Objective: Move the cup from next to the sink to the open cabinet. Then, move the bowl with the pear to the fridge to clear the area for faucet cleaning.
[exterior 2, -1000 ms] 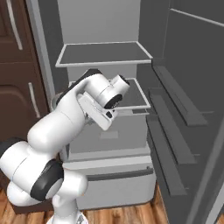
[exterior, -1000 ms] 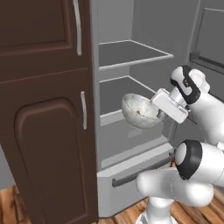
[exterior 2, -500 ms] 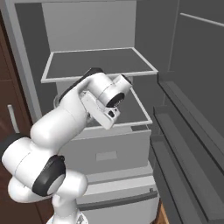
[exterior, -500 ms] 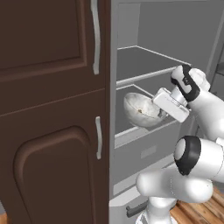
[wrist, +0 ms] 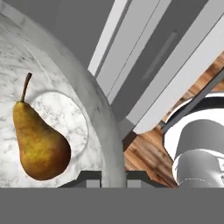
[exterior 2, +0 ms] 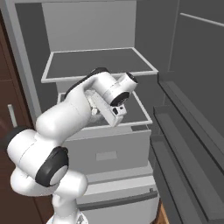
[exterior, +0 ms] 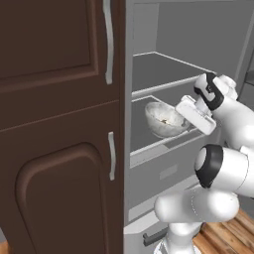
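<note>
Looks like a home kitchen: open fridge with grey shelves, dark brown wood cabinets with silver handles, wooden floor.

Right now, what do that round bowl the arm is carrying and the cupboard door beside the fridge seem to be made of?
The round grey-white bowl looks like polished marble or glazed ceramic: grey veining and a glossy sheen. The dark brown cupboard door looks like stained wood with a satin finish, given its raised arched panel. Everything is rendered, so this is only the look.
</note>
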{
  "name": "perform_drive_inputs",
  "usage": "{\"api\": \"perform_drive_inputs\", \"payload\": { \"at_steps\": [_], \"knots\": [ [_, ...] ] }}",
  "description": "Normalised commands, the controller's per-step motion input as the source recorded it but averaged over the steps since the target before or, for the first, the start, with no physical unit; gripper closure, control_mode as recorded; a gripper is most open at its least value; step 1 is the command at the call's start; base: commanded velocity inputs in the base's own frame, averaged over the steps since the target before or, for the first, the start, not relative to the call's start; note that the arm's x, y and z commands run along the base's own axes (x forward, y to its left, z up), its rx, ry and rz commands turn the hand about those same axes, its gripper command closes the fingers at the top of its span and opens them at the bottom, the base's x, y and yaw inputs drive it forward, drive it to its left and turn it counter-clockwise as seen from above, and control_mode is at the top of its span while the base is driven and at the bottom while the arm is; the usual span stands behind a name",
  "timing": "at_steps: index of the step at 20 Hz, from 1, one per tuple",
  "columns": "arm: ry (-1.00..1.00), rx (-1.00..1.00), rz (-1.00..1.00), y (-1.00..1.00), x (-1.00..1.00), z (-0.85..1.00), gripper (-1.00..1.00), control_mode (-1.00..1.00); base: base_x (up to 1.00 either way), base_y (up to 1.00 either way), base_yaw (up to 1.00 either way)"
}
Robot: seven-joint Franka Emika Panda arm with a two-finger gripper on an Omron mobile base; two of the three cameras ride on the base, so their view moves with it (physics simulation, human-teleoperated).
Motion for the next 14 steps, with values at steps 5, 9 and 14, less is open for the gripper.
{"api": "perform_drive_inputs", "payload": {
  "at_steps": [5, 9, 14],
  "knots": [
    [0.00, -0.11, -0.46, -0.20, 0.24, -0.20, 1.00, -1.00, 0.00, 0.00, 0.00],
    [0.00, -0.15, -0.47, -0.14, -0.05, -0.74, 1.00, -1.00, 0.00, 0.00, 0.00],
    [0.01, -0.09, -0.23, -0.02, -0.01, -0.37, 1.00, -1.00, 0.00, 0.00, 0.00]
  ]
}}
